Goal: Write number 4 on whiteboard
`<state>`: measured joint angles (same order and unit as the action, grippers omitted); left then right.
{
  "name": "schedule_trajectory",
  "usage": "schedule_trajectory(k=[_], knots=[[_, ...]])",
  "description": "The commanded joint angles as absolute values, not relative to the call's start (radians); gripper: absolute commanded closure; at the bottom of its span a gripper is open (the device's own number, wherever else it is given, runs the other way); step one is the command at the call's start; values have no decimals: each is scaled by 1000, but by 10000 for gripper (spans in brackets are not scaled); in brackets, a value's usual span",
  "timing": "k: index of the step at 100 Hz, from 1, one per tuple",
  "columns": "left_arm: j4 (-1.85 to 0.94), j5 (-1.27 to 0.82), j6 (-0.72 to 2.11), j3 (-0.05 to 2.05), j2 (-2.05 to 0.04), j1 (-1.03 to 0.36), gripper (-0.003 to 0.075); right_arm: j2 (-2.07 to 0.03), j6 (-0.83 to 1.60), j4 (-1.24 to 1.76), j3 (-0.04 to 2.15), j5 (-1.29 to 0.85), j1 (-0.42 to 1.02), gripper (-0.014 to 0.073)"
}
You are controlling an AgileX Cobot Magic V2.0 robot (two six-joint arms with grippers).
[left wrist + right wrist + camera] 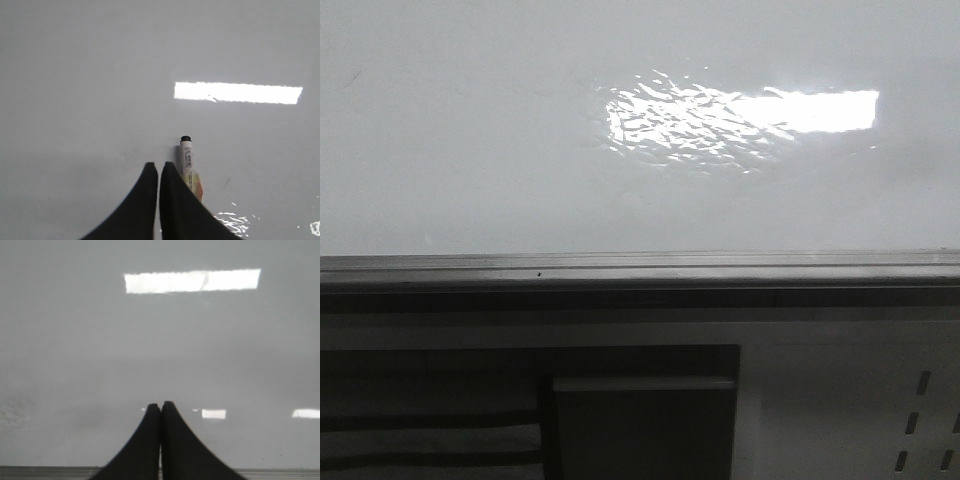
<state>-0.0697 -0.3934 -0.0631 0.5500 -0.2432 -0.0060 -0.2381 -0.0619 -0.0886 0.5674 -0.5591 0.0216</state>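
Front view: large glossy white flat whiteboard point(470, 130) w/ rippled rectangular glare fills the upper part, its grey metal rim along the lower edge; below the rim sit a dark rectangular opening point(640, 420) and a white perforated panel point(920, 410) at lower right. No arms visible there, and no number 4 can be made out on the board. Left wrist view: left gripper point(158, 167) black jaws clenched together, empty, over the whiteboard; a white marker pen w/ black cap point(187, 160) lies on the board just beside the jaws, not grasped. Right wrist view: right gripper point(160, 407) jaws also pressed together, holding nothing, above the board near its rim.
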Motion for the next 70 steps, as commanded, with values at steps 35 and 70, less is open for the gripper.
schedule_trajectory(k=[35,70], knots=[[-72,-351,-64,631,-359,-16,741,-352,-57,-107,655,-538,14,666],[-70,-334,-64,631,-359,-16,737,-355,-57,-109,655,-538,14,662]])
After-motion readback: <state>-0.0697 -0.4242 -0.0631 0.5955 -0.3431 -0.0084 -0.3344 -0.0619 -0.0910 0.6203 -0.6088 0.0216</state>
